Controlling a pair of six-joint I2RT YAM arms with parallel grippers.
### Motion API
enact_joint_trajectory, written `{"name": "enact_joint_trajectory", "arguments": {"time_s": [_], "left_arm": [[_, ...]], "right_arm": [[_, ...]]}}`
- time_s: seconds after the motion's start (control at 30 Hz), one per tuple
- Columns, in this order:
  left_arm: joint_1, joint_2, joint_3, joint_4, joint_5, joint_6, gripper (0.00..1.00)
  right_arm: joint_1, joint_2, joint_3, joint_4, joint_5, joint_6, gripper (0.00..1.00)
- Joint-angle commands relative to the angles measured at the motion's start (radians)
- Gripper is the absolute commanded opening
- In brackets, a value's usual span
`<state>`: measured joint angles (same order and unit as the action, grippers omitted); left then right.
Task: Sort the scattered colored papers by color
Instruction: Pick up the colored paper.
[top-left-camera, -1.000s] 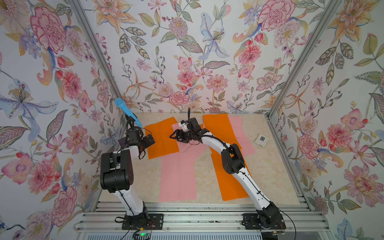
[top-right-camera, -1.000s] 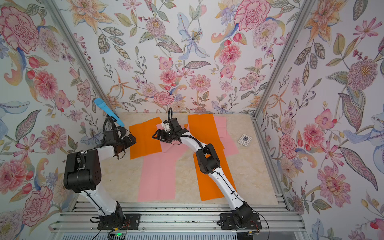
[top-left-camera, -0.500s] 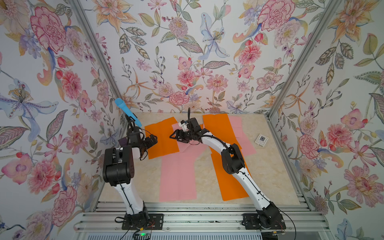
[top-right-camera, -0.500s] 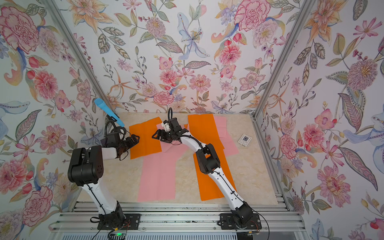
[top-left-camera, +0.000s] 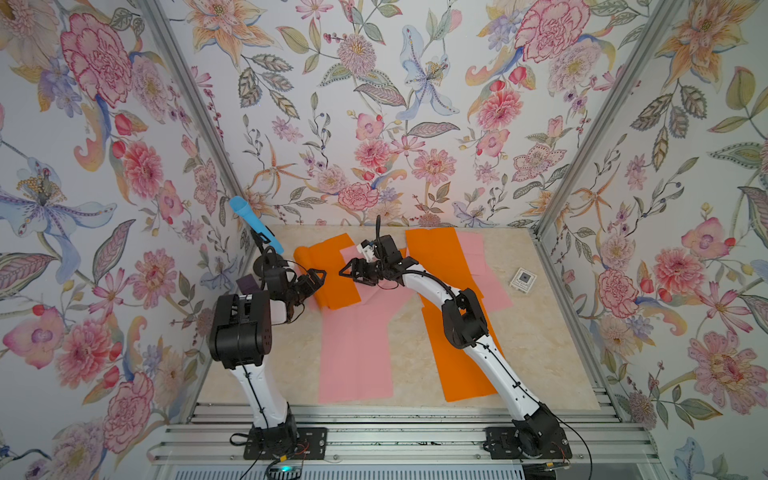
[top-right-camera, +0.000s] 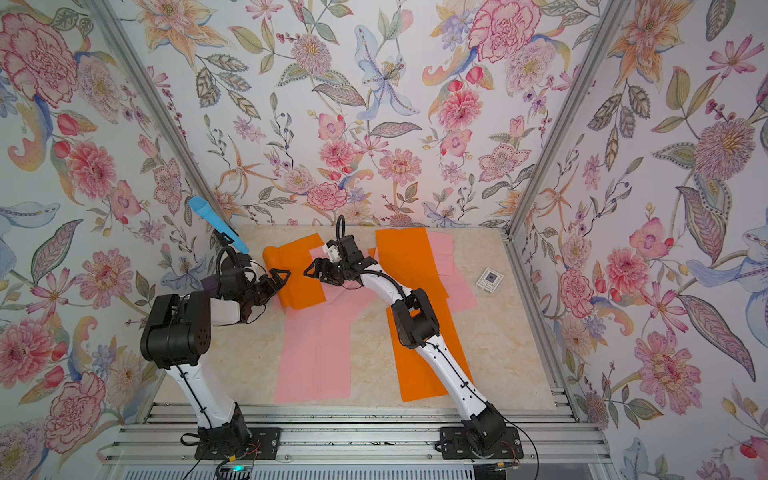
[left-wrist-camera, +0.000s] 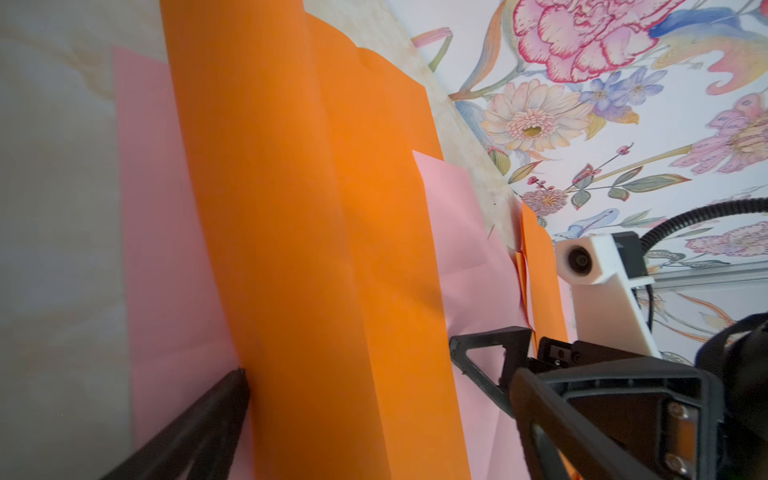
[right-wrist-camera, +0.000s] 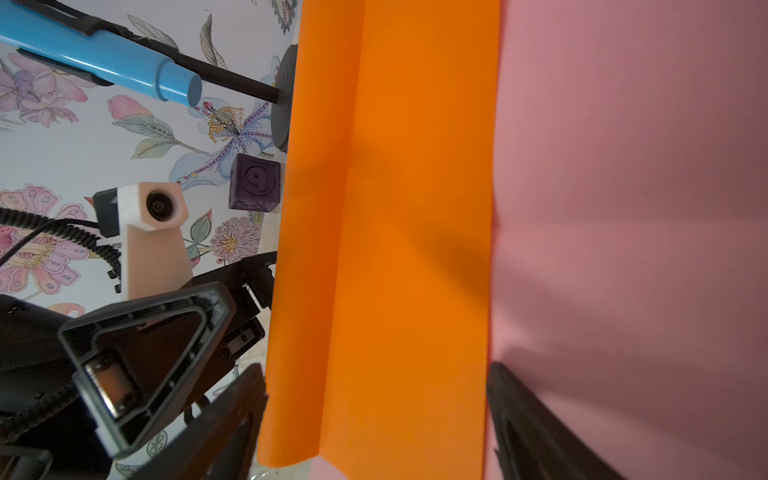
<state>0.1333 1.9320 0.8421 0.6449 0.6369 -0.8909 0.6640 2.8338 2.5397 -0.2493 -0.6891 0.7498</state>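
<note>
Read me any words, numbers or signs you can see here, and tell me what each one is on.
"9", or a similar looped character, raised; which way up is unclear: on the purple block.
Dark square print on the white card: too small to read.
Nothing else is readable.

**One raised character; card print unreadable**

On one face of the block (right-wrist-camera: 254, 183), in the right wrist view, a single raised character is seen. It may be read as 9 or q; which cannot be told. On the card (top-left-camera: 523, 281), right of centre in a top view, a dark square is printed; its lettering cannot be read.
</note>
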Motion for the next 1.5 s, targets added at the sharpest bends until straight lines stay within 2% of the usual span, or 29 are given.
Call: {"name": "enact_joint_trajectory", "arguments": {"time_s": [0.0, 0.33, 0.4, 0.5, 0.6, 0.7, 0.8, 0.97, 1.3, 1.37, 1.47], "left_arm": [[-0.003, -0.026, -0.014, 0.1, 0.068, -0.082, 1.0], [-0.004, -0.084, -0.045, 0.256, 0.133, -0.182, 1.0], [-0.004, -0.076, -0.051, 0.259, 0.13, -0.182, 1.0], [-0.005, -0.057, -0.056, 0.25, 0.128, -0.176, 1.0], [-0.005, -0.048, -0.067, 0.262, 0.126, -0.18, 1.0], [-0.004, -0.044, -0.075, 0.277, 0.132, -0.191, 1.0], [-0.004, -0.048, -0.088, 0.304, 0.138, -0.207, 0.99], [-0.004, -0.052, -0.087, 0.281, 0.14, -0.195, 1.0], [-0.006, -0.036, -0.104, 0.267, 0.145, -0.189, 1.0], [-0.006, -0.036, -0.107, 0.27, 0.149, -0.19, 0.99], [-0.005, -0.036, -0.107, 0.278, 0.153, -0.198, 0.99]], "right_arm": [[-0.006, 0.038, -0.005, -0.054, 0.003, 0.014, 0.84], [-0.011, 0.021, -0.055, 0.034, -0.039, 0.064, 0.79], [-0.01, 0.017, -0.073, 0.077, -0.063, 0.091, 0.8], [-0.01, 0.014, -0.088, 0.143, -0.099, 0.137, 0.86], [-0.01, 0.011, -0.1, 0.202, -0.128, 0.185, 0.86], [-0.01, 0.002, -0.134, 0.288, -0.157, 0.248, 0.81], [-0.043, -0.02, -0.192, 0.399, -0.176, 0.318, 0.69], [-0.05, -0.07, -0.268, 0.558, -0.201, 0.412, 0.67], [-0.057, -0.117, -0.317, 0.745, -0.235, 0.55, 0.62], [-0.055, -0.134, -0.324, 0.75, -0.24, 0.548, 0.61], [-0.049, -0.17, -0.305, 0.58, -0.228, 0.413, 0.61]]}}
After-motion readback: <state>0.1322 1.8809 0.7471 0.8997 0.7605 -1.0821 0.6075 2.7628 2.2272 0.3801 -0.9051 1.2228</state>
